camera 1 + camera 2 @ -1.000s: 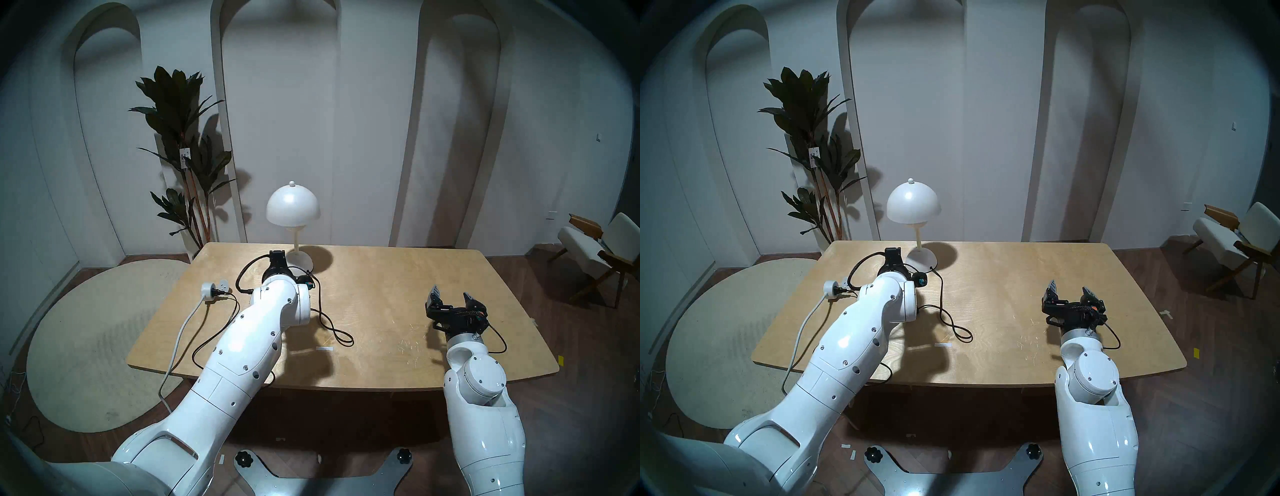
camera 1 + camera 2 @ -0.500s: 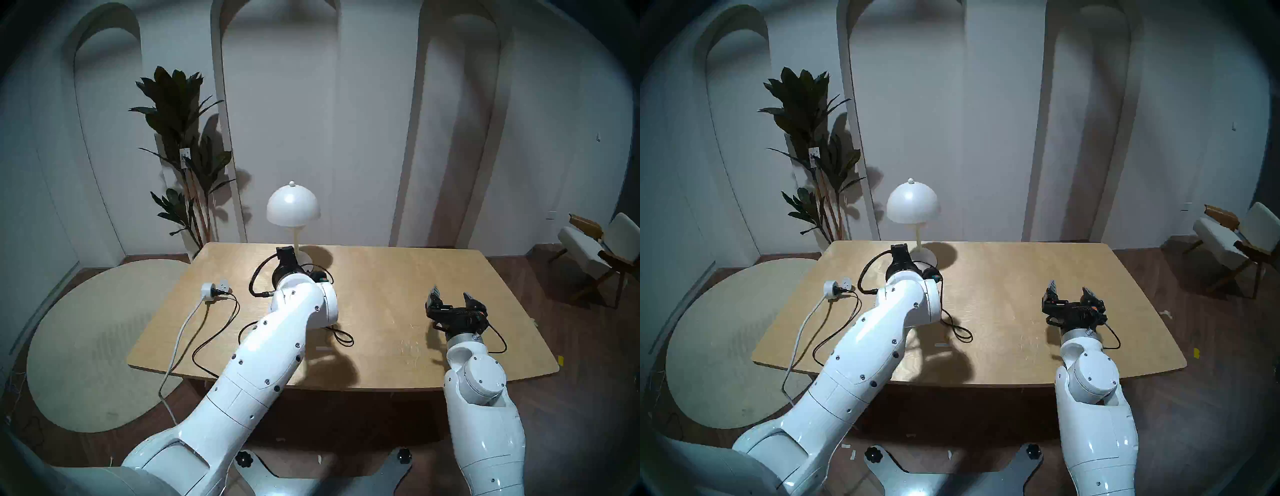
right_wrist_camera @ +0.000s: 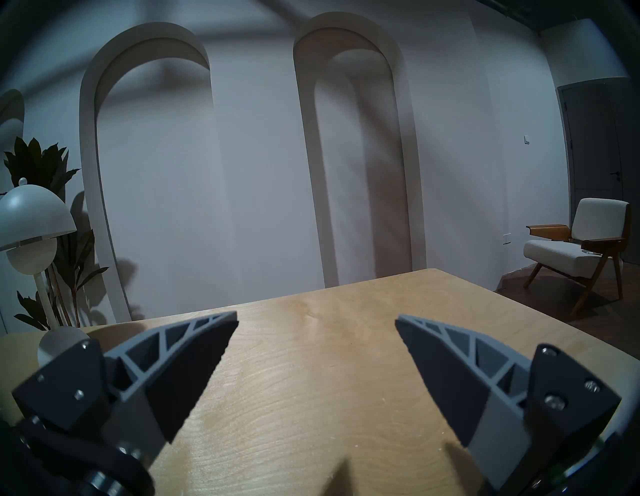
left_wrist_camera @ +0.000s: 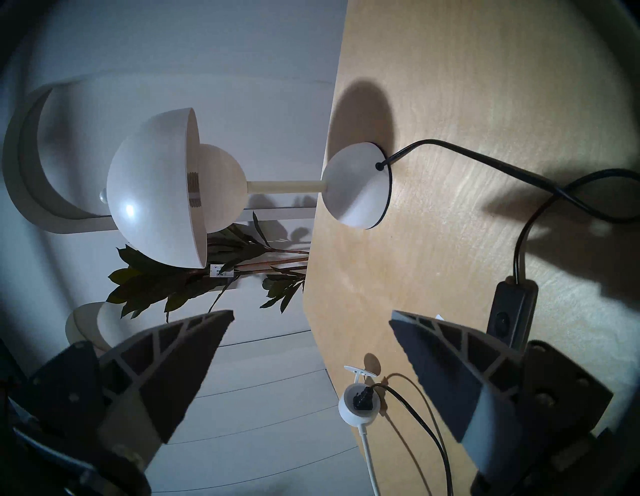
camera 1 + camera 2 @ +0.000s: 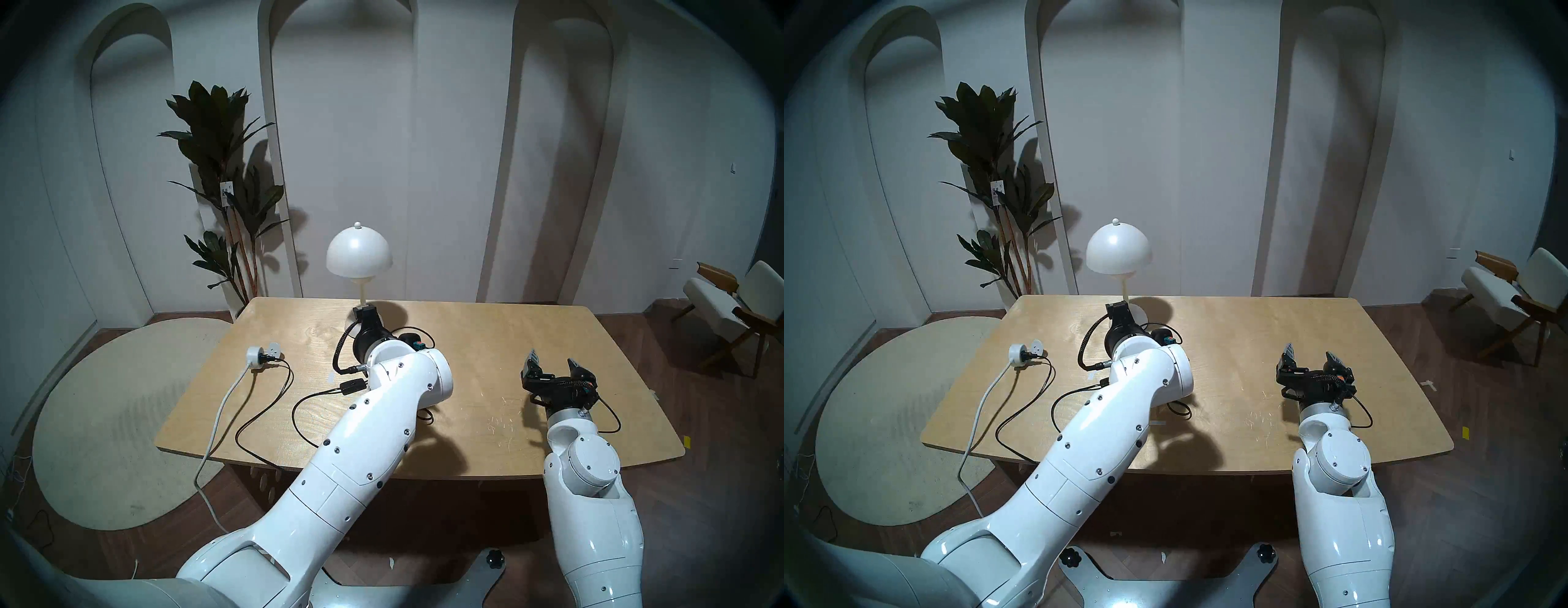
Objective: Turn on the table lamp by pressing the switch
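Observation:
The white table lamp (image 5: 358, 251) stands unlit at the table's far edge; it also shows in the left wrist view (image 4: 152, 187), which is turned on its side. The black inline switch (image 5: 353, 386) lies flat on the table, left of my left forearm. In the left wrist view the switch (image 4: 512, 313) sits just behind one finger. My left gripper (image 4: 311, 317) is open and empty, close in front of the lamp's base (image 4: 356, 187); in the head view its body (image 5: 365, 315) hides the fingers. My right gripper (image 5: 553, 363) is open and empty above the table's right side.
A white round socket adapter (image 5: 263, 354) with a black plug lies on the wooden table (image 5: 488, 339) at the left. Black cord loops run under my left arm. A plant (image 5: 220, 170) stands behind the table's left corner and a chair (image 5: 738, 297) stands far right.
My left arm has swung to the right; its gripper has moved from left of the lamp's base to in front of it. The switch now shows beside the forearm. The right arm has not moved.

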Tool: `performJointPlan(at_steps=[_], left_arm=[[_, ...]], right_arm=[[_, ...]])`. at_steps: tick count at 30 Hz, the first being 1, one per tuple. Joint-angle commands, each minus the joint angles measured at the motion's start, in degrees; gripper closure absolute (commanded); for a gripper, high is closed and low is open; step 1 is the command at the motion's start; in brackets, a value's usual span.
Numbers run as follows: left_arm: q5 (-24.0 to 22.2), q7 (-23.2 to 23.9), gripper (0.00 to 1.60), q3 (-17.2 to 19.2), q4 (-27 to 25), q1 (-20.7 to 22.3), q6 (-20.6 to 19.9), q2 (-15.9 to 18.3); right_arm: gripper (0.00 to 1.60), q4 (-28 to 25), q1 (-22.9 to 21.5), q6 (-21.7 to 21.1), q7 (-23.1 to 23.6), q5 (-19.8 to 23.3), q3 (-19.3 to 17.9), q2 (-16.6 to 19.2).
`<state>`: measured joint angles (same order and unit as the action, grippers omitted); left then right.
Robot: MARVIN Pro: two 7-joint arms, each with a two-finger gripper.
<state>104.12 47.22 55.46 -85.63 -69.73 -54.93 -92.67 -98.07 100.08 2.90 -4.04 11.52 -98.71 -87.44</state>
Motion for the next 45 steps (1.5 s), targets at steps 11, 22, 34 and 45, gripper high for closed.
performJointPlan(at_steps=[11, 22, 34, 45], left_arm=[[4.13, 0.98, 0.00, -0.35, -3.97, -3.88, -0.07, -1.69], [2.56, -0.98, 0.00, -0.03, -2.68, -4.93, -0.07, -1.63], [-1.02, -6.75, 0.00, 3.80, 3.54, -2.48, -0.07, -3.27], [-4.26, -11.04, 0.00, 6.28, 6.70, -1.21, -0.07, -3.55]], right_arm=[[0.00, -1.40, -0.26, 0.65, 0.12, 0.05, -0.06, 0.04], [0.00, -1.40, -0.26, 0.65, 0.12, 0.05, -0.06, 0.04], [0.00, -1.37, -0.28, 0.63, 0.11, 0.04, -0.06, 0.05], [0.00, -1.37, -0.28, 0.63, 0.11, 0.05, -0.05, 0.05]])
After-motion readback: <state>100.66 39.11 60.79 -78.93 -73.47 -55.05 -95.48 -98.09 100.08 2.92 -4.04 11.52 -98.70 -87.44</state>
